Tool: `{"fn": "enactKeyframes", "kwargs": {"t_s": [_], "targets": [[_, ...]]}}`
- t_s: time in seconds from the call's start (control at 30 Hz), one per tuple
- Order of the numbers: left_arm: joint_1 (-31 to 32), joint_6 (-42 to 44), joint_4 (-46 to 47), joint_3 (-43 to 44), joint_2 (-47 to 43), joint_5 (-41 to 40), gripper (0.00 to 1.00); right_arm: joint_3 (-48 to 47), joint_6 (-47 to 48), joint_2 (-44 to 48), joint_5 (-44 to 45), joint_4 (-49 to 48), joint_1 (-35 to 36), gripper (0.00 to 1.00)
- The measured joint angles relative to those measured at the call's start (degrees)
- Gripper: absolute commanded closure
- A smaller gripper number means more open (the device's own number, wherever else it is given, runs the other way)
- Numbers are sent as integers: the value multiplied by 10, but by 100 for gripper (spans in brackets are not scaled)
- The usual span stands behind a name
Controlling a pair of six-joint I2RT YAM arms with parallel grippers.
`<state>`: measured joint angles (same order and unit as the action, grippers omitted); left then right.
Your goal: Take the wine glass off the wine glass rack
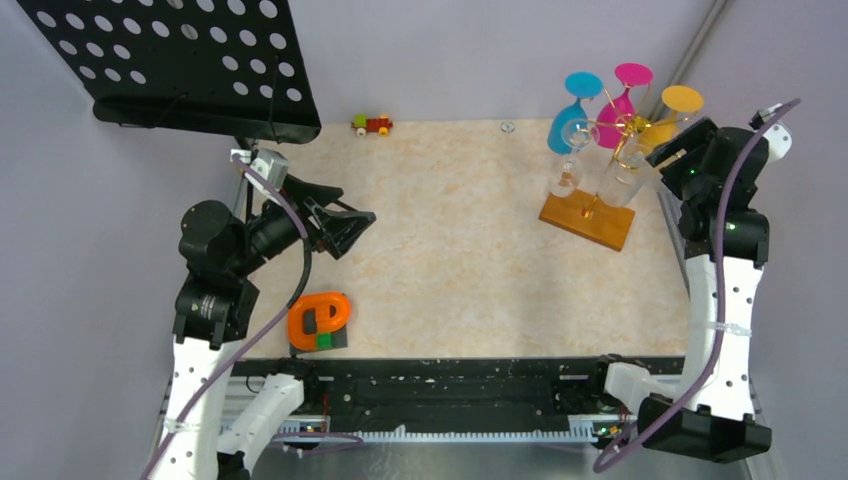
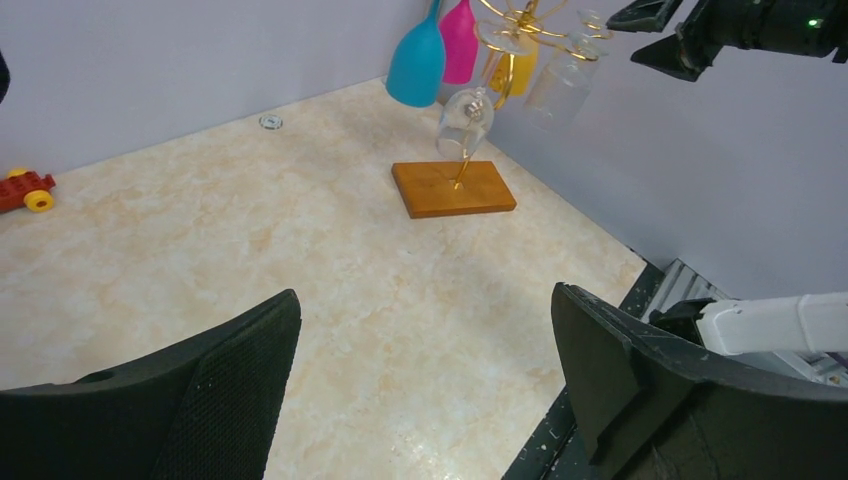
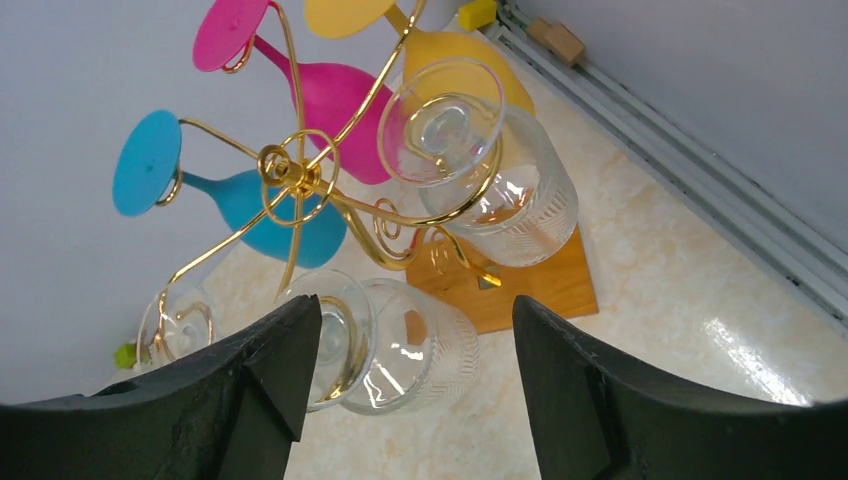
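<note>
The wine glass rack (image 1: 588, 218) stands at the far right on its wooden base, gold wire arms (image 3: 285, 170) on top. Blue (image 3: 270, 215), pink (image 3: 330, 90), yellow (image 3: 450, 50) and clear glasses hang on it upside down. My right gripper (image 3: 415, 350) is open, high beside the rack (image 1: 668, 150). A clear ribbed glass (image 3: 410, 345) hangs between and beyond its fingertips; I cannot tell if the left finger touches its foot. A second ribbed glass (image 3: 510, 200) hangs further on. My left gripper (image 2: 425, 370) is open and empty, far off at the left (image 1: 350, 225).
A black perforated music stand (image 1: 180, 60) overhangs the far left corner. A small toy car (image 1: 372, 124) and a metal disc (image 1: 507, 127) lie at the back edge. An orange ring-shaped object (image 1: 320, 320) lies near the left arm. The side wall is close behind the rack.
</note>
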<state>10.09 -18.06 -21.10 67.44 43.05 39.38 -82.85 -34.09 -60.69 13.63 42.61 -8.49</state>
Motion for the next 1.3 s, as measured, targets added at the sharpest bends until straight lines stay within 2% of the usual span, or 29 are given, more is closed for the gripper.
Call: {"fn": "enactKeyframes", "kwargs": {"t_s": [0.23, 0.37, 0.57, 0.67, 1.03, 1.3], "targets": [[5, 5, -12, 1, 13, -31, 1, 56, -23, 15, -154, -50, -97, 41], [5, 5, -20, 1, 15, -41, 1, 78, -41, 18, -222, -77, -118, 42], [5, 9, -30, 1, 14, -56, 1, 103, -70, 20, -301, -115, -135, 54], [5, 13, -33, 1, 14, -56, 1, 110, -80, 20, -321, -133, -136, 62], [7, 18, -38, 1, 3, -51, 1, 147, -112, 24, -349, -179, -143, 73], [9, 23, -38, 1, -4, -54, 1, 150, -118, 28, -344, -190, -143, 90]]}}
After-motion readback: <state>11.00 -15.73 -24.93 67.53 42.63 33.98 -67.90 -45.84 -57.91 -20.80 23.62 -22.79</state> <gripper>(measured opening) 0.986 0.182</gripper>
